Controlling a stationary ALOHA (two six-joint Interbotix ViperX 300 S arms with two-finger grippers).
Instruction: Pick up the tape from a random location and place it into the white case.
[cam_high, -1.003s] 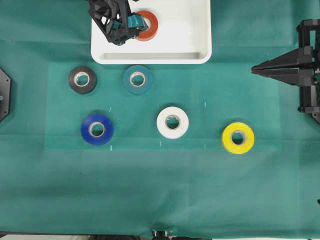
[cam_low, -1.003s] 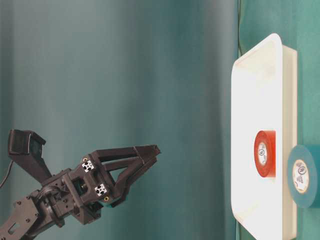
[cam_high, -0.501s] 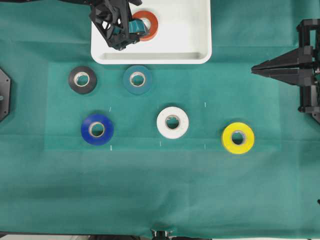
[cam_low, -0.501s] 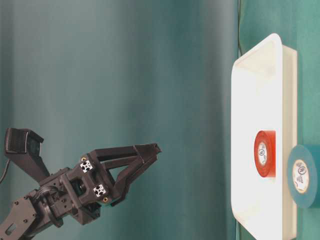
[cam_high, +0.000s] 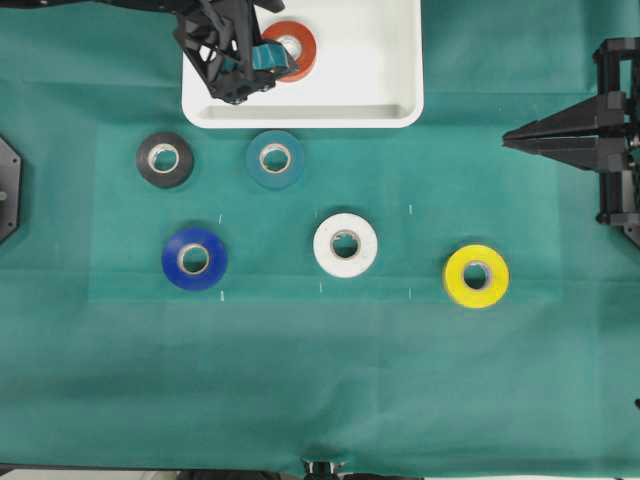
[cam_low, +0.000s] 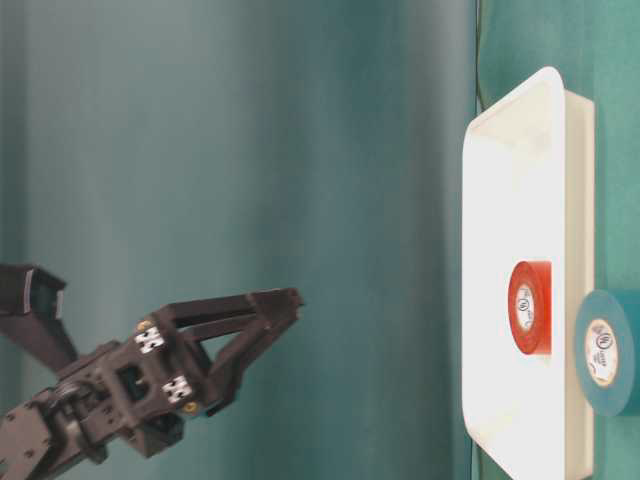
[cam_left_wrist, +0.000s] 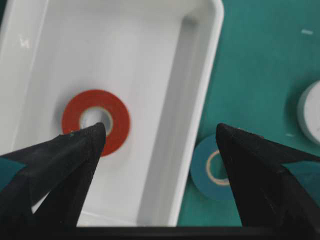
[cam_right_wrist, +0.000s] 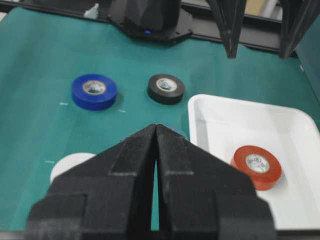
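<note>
The orange-red tape (cam_high: 292, 48) lies flat in the white case (cam_high: 300, 118) at the back of the table. My left gripper (cam_high: 238, 72) is open and empty, well above the case's left part, clear of the roll. The table-level view shows the left gripper (cam_low: 280, 303) far from the tape (cam_low: 530, 307) and the case (cam_low: 520, 100). In the left wrist view the tape (cam_left_wrist: 96, 122) sits beside one fingertip (cam_left_wrist: 82, 147) in the case (cam_left_wrist: 150, 55). My right gripper (cam_high: 512, 140) is shut and empty at the right edge. The right wrist view (cam_right_wrist: 156, 128) shows the tape (cam_right_wrist: 256, 166).
On the green cloth lie a black roll (cam_high: 165, 159), a teal roll (cam_high: 275, 158) just in front of the case, a blue roll (cam_high: 194, 258), a white roll (cam_high: 345, 244) and a yellow roll (cam_high: 476, 275).
My left gripper has drawn further up and away from the case, still open. The tape stays where it lies in the case. The right arm has not moved.
</note>
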